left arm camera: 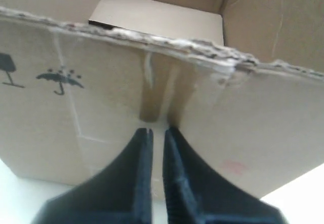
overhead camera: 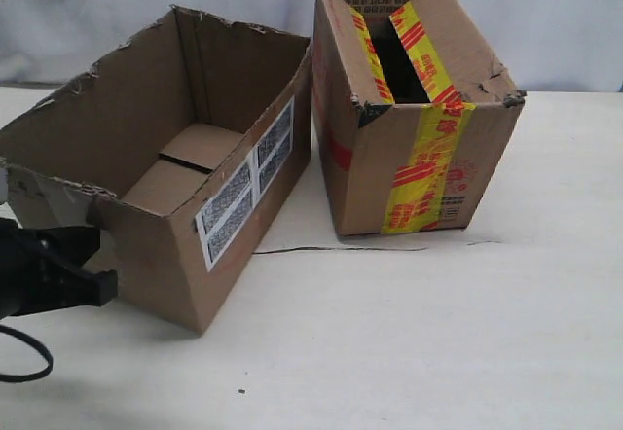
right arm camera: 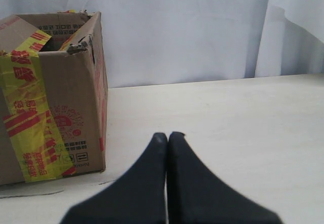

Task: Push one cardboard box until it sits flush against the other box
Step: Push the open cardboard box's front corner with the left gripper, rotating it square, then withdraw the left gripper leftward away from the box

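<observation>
The plain brown box (overhead camera: 165, 172) with a ragged rim stands open at the left, white labels (overhead camera: 243, 192) on its side facing the taped box. In the left wrist view its wall (left arm camera: 243, 133) shows black handling symbols (left arm camera: 59, 79). My left gripper (overhead camera: 92, 267) (left arm camera: 158, 130) is shut, empty, tips at that wall. The yellow-and-red taped box (overhead camera: 419, 119) (right arm camera: 50, 97) stands at the right. The two boxes meet at their far corners, with a wedge gap toward the front. My right gripper (right arm camera: 168, 135) is shut over bare table beside the taped box, out of the exterior view.
The pale table (overhead camera: 438, 333) spreads in front of and to the right of both boxes. A thin dark line (overhead camera: 341, 249) lies on it between the boxes. A black cable (overhead camera: 24, 362) loops at the front left. A white curtain (right arm camera: 202, 26) hangs behind.
</observation>
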Robot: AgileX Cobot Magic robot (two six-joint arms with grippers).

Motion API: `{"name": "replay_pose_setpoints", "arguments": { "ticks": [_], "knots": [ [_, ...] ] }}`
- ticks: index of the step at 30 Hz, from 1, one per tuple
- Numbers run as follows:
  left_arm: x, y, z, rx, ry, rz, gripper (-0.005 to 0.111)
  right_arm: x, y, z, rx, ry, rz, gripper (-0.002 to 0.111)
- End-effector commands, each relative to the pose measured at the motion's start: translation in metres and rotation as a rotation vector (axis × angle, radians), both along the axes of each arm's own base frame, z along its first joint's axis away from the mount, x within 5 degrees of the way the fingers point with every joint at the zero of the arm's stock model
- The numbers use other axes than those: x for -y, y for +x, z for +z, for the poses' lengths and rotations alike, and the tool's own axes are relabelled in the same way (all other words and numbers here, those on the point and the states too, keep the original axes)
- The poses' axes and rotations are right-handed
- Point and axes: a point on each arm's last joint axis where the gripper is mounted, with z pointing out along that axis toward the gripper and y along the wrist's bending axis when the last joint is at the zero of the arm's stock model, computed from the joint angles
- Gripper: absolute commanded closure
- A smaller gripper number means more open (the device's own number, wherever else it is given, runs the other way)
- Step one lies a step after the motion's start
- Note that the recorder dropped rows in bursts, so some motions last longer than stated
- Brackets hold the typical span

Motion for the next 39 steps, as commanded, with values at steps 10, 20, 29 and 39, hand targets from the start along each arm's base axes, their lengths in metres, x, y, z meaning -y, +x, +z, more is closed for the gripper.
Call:
{"name": "replay_pose_setpoints", "arguments": {
  "ticks": [10,20,29,39],
  "knots": [
    [0.063,0.05,-0.006,0.042,-0.134,-0.167,0.107,0.0,0.0,-0.001,0.002,-0.012,0.003,0.109],
    [0.101,0.094,-0.016,0.018,-0.118,-0.198,0.107,0.0,0.0,-0.001,0.002,-0.012,0.003,0.109],
    [0.105,0.099,-0.01,0.035,-0.092,-0.215,0.107,0.0,0.0,-0.001,0.002,-0.012,0.003,0.109],
    [0.072,0.045,0.04,0.192,-0.037,-0.314,0.107,0.0,0.0,-0.001,0.002,-0.012,0.003,0.109]
  ]
}}
